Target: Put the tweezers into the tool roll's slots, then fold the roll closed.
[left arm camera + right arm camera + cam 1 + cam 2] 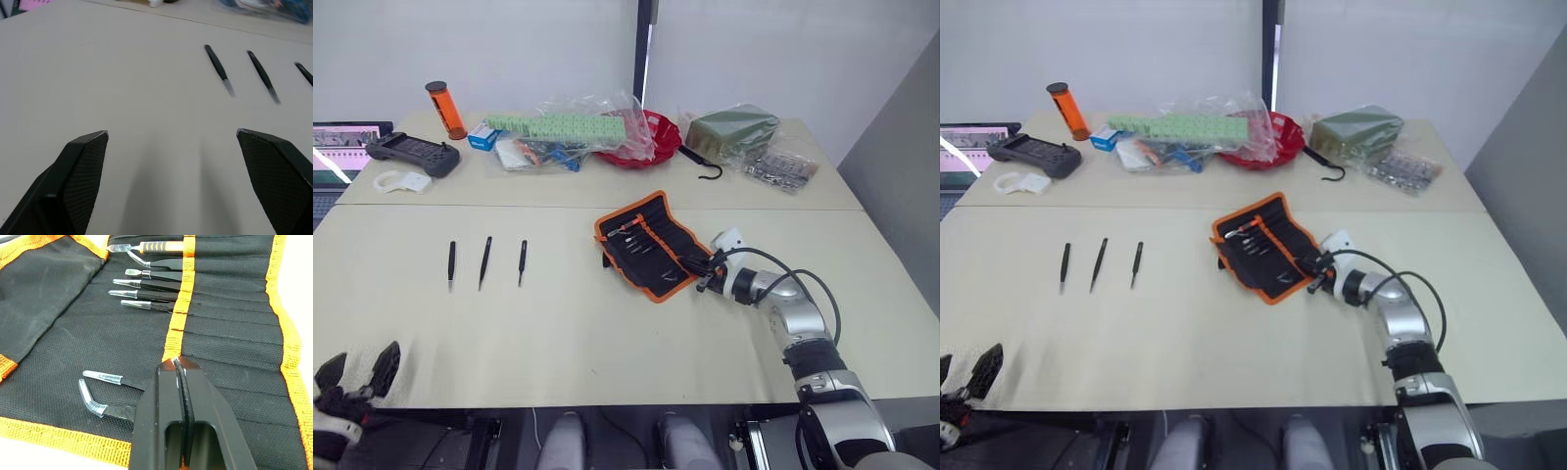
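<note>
Tweezers (pixel 485 260): three loose on table (pixel 558 333), well left of open tool roll (pixel 651 245). Left wrist: left gripper (pixel 171 139) wide open, near them, holding nothing. Right wrist: right gripper (pixel 178 363) pinched closed over slots (pixel 230 340), some filled. Next, probably: fetch a loose one.

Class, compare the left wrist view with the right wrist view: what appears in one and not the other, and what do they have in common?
Left wrist view: three loose tweezers lying on the bare table, seen past the open left gripper. Right wrist view: the unrolled tool roll with its orange binding, tools already tucked in its slots with clear-capped tips poking out, and the right gripper shut, low over the fabric. Shared: each looks along its own black fingers at slim black tools.
</note>
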Controlling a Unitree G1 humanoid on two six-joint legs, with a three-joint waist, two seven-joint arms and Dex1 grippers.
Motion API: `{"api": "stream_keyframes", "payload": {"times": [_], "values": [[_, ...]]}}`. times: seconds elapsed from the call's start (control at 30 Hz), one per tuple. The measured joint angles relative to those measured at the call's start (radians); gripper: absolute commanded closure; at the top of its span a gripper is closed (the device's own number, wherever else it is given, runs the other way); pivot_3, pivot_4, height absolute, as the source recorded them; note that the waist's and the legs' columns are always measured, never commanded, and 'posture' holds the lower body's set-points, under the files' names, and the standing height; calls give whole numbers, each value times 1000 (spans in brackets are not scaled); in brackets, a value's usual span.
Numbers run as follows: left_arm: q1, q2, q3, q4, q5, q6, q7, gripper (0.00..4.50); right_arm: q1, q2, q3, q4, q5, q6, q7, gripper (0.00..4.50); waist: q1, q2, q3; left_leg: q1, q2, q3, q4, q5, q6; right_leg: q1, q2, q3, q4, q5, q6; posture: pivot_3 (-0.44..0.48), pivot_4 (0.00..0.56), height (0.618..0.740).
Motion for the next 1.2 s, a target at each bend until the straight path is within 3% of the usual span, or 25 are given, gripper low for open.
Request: {"api": "stream_keyframes", "payload": {"times": [0.1, 0.2, 0.37, 0.73, 0.83, 1.2], "values": [[-116, 3, -47, -58, -39, 82, 144, 32, 2, 1, 2, -7, -2, 1, -1, 4500, -2, -1, -1, 0, -1, 0, 0, 0, 0, 0, 0, 1, 0, 1, 2, 0, 150, 740], [-163, 23, -98, -89, -49, 129, 195, 32, 9, 5, 3, -24, -2, 4, -2, 4500, -6, -1, -1, 0, -1, 1, 0, -2, -1, 0, 0, 2, 0, 1, 2, 0, 150, 740], [-287, 72, -243, -28, 91, 210, 349, 32, 30, -7, 1, -59, -3, 20, -12, 4500, -2, 0, -1, 0, -1, 0, 0, -3, 0, 0, 0, 1, -1, 1, 2, 0, 150, 740], [-458, 83, -385, 145, 253, 224, 435, 32, 58, -15, -1, -126, -3, 68, -19, 4500, 0, 1, 0, -1, -2, 0, -1, -3, 0, 0, 0, 1, -1, 1, 2, 0, 150, 740], [-503, 93, -419, 189, 293, 224, 433, 807, 72, -15, -3, -149, -3, 82, -19, 4500, 1, 1, 0, -1, -2, 0, 0, -3, 0, 0, -1, 1, -1, 1, 2, 0, 150, 740], [-550, 67, -436, 219, 349, 228, 452, 4493, 75, -15, -1, -172, -4, 105, -26, 4500, 2, 1, 0, -1, -2, 0, -1, -3, 0, 0, -1, 1, -1, 1, 2, 0, 150, 740]]}}
